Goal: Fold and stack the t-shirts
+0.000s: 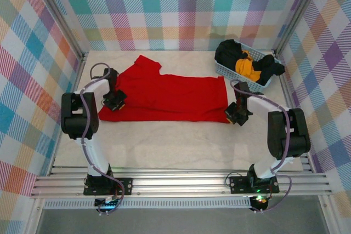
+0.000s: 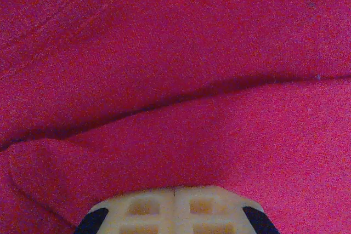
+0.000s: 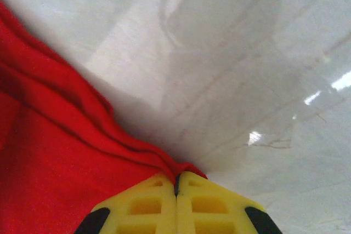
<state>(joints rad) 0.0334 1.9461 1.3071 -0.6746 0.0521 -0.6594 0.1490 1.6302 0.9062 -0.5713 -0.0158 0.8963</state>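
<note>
We see the red t-shirt (image 1: 164,100) as matt, finely knit cloth; the table (image 3: 247,53) beside it looks smooth, glossy, faintly veined.

Creased red t-shirt (image 2: 181,69), left tool (image 2: 174,194) pinching it

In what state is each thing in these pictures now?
red t-shirt: flat on the table, partly folded over.
basket: upright, holding shirts.
black t-shirt: crumpled in the basket.
orange-yellow t-shirt: crumpled in the basket.
left gripper: shut on the red t-shirt.
right gripper: shut on the red t-shirt's edge.
</note>
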